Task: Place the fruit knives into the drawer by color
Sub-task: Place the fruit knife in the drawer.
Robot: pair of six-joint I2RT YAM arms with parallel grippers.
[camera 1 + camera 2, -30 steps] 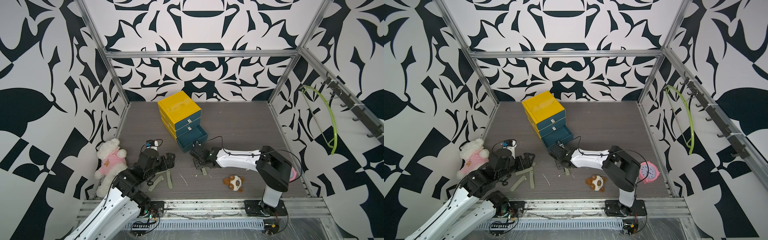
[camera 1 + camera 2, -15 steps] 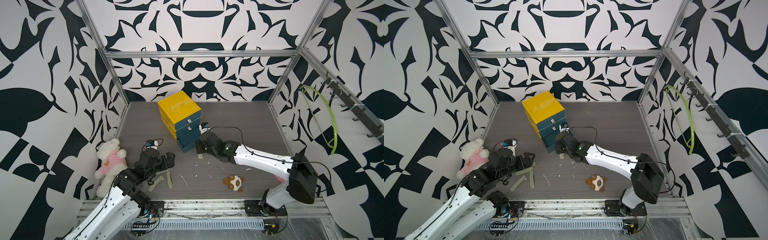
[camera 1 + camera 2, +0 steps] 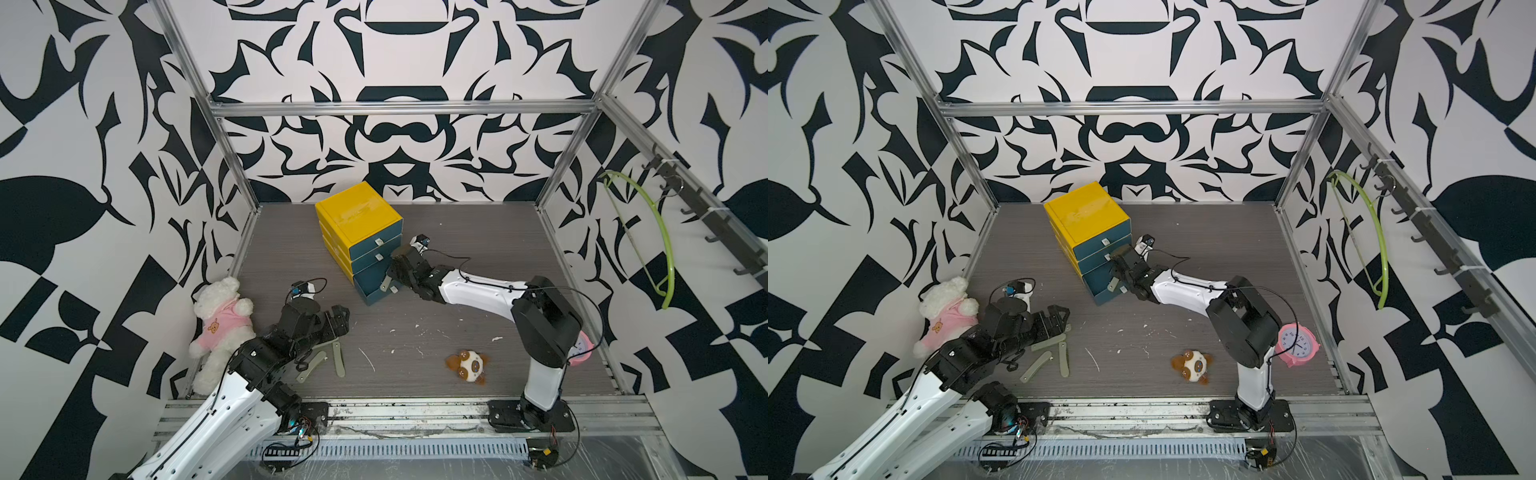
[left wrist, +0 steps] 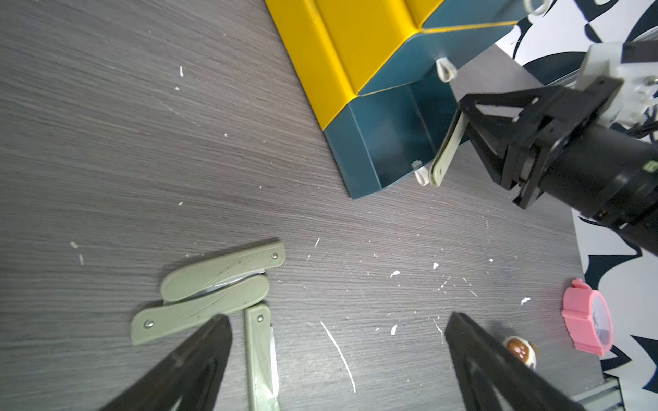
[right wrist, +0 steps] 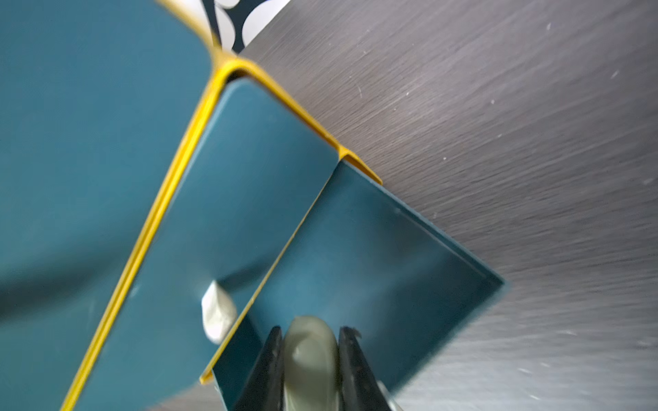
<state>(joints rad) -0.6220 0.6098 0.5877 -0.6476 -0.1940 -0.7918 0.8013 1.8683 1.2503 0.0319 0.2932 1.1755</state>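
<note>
- Right pincer (image 5: 309,336) pinches an olive knife (image 4: 445,153) end-down over the open bottom drawer (image 4: 388,142) (seemingly near its front); released there, it may clip the edge and tumble onto the worktop (image 4: 106,142).
- Left pincer (image 4: 336,318), spread wide, hangs over three olive knives (image 4: 220,270).

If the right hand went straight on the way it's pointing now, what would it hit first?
Most likely the inside of the open bottom drawer. The right hand holds an olive green fruit knife tip-first toward it, so the knife would touch the drawer's inside before the hand itself. Depth is unclear.
</note>
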